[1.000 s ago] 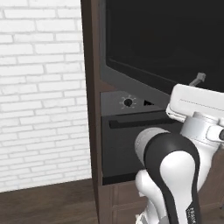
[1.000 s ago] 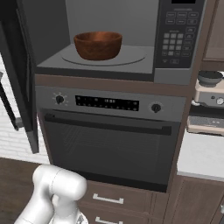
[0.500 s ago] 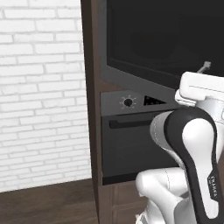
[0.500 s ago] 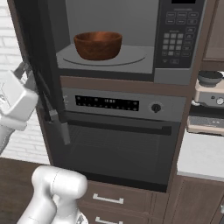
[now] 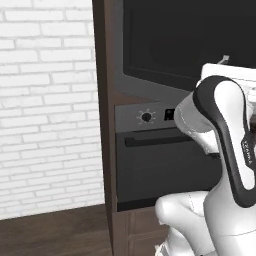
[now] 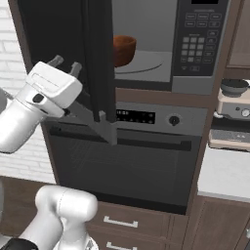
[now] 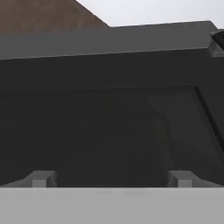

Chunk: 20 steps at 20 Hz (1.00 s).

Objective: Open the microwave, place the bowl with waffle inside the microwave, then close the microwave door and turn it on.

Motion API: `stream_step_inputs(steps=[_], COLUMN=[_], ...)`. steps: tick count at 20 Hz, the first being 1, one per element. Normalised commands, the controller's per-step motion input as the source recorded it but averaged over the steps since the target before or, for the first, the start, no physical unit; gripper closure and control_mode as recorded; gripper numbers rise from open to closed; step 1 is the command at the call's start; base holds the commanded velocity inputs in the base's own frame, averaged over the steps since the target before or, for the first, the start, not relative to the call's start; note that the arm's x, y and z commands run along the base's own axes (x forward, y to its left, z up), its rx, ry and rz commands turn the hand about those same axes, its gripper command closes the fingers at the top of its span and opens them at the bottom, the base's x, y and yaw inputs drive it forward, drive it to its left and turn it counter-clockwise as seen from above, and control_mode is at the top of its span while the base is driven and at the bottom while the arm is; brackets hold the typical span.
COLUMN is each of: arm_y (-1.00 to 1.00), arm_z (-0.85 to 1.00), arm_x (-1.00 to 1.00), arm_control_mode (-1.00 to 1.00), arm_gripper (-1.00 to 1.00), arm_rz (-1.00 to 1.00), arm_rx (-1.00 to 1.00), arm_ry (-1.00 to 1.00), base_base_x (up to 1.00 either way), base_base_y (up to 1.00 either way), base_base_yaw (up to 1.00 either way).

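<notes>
The microwave (image 6: 197, 80) sits high in the brown cabinet with its door (image 6: 97, 58) swung about halfway, seen edge-on. A brown bowl (image 6: 125, 49) stands on the turntable inside, partly hidden by the door; the waffle cannot be seen. My gripper (image 6: 66, 62) is open at the outer face of the door, left of its edge, with nothing between the fingers. In the hand view the door's dark glass (image 7: 109, 127) lies close ahead of the open gripper (image 7: 110, 179). From the left, the black door front (image 5: 190, 35) stands above my arm.
Below the microwave is an oven (image 6: 127, 176) with a display strip, a round knob (image 6: 173, 119) and a long handle bar (image 6: 122, 140). A coffee machine (image 6: 233, 114) stands on the counter (image 6: 224, 171) at the right. A white brick wall (image 5: 47, 110) lies left of the cabinet.
The microwave door has swung from wide open to about halfway shut. My gripper has come up on its outer face, moved right with it, and its jaws have widened.
</notes>
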Motion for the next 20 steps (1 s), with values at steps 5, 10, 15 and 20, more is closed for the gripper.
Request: stream_step_inputs(steps=[5,10,15,20], arm_y=[-0.03,-0.08,-0.03,0.00], arm_z=[0.20,0.09,0.00,0.00], arm_x=[0.58,0.70,0.70,0.52], arm_control_mode=[-1.00,-1.00,-1.00,-1.00], arm_gripper=[-1.00,-1.00,-1.00,-1.00], arm_rz=[0.02,0.05,0.07,0.04], arm_rx=[0.26,0.18,0.10,0.02], arm_ry=[0.29,0.25,0.23,0.20], base_base_x=[0.00,0.00,0.00,0.00], base_base_y=[0.00,0.00,0.00,0.00], base_base_yaw=[0.00,0.00,0.00,0.00])
